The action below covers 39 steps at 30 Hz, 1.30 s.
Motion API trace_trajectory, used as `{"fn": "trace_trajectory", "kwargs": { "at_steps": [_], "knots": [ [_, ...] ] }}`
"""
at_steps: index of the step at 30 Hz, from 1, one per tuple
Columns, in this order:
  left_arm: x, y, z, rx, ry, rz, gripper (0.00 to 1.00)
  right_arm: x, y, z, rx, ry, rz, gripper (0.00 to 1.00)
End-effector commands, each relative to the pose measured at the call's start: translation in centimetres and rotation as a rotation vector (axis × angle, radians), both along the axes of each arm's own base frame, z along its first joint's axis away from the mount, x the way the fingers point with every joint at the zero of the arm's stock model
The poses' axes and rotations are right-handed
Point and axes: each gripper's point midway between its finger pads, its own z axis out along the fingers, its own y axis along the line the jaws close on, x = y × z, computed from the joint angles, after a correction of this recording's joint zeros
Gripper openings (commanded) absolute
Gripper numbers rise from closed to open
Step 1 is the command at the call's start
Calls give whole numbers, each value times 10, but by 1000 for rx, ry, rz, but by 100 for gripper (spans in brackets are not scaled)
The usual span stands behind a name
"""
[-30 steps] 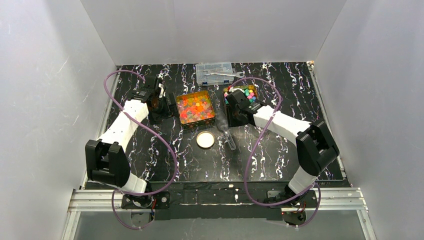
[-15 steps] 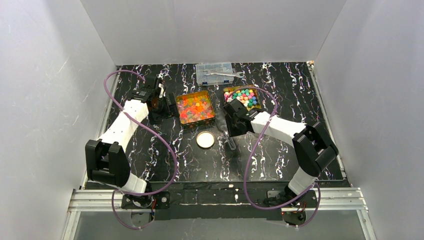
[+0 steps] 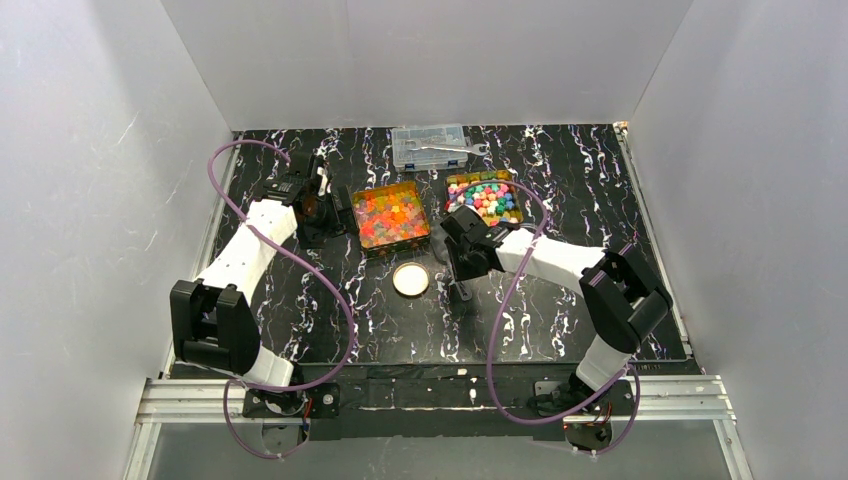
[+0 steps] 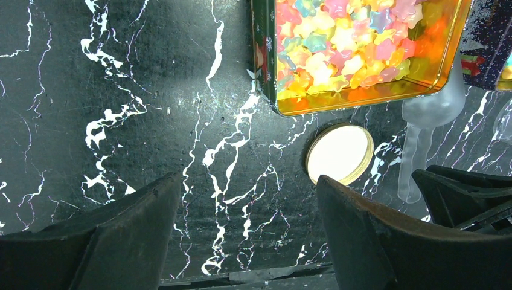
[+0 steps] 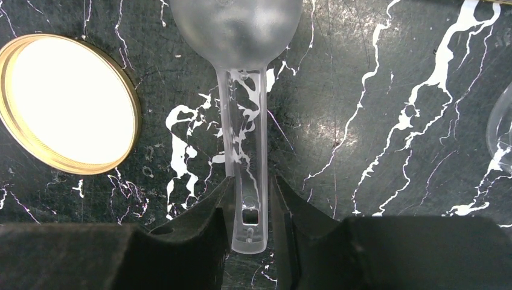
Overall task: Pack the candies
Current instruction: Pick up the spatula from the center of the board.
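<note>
Right wrist view: the scoop (image 5: 246, 115) handle is between the right gripper's closing fingers on the tabletop (image 5: 392, 121). Left gripper (image 4: 247, 181) is held spread. Candies (image 3: 392, 213) are contained in two tins (image 4: 264, 60).

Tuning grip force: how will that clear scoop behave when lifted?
Probably light and stiff: the scoop looks like thin moulded clear plastic. Its glossy handle may slip or pivot, since the right gripper is closing around only its tail end. The bowl end could droop.

White shells and black joints are making up both arms (image 3: 247, 250), purple cables (image 3: 340, 310) are trailing them, and the left gripper (image 4: 247, 181) and right gripper (image 5: 250, 187) are showing matte black.
</note>
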Motion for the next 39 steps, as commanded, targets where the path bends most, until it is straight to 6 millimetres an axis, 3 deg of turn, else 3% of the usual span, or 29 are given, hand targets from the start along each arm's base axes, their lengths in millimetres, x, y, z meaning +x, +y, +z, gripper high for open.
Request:
{"fn": "trace_trajectory", "kwargs": {
  "at_steps": [1,10,19,25,30,39],
  "knots": [
    [-6,2,12,-11,-30,-7,82,2,-3,-3,-12,-22,-25,35],
    [-6,2,12,-11,-29,-6,82,-6,-10,-19,-36,0,-33,30],
    [-6,2,11,-11,-26,-7,82,-21,-19,-18,-39,2,-28,1],
    [-6,2,12,-13,-27,-8,82,-44,-32,-16,-36,18,-32,1],
    [-7,1,12,-18,-25,-11,82,-65,-47,-2,-26,-3,-63,1],
    [-7,-1,13,-27,-28,-12,82,-100,-94,7,-41,0,-174,1]
  ]
}}
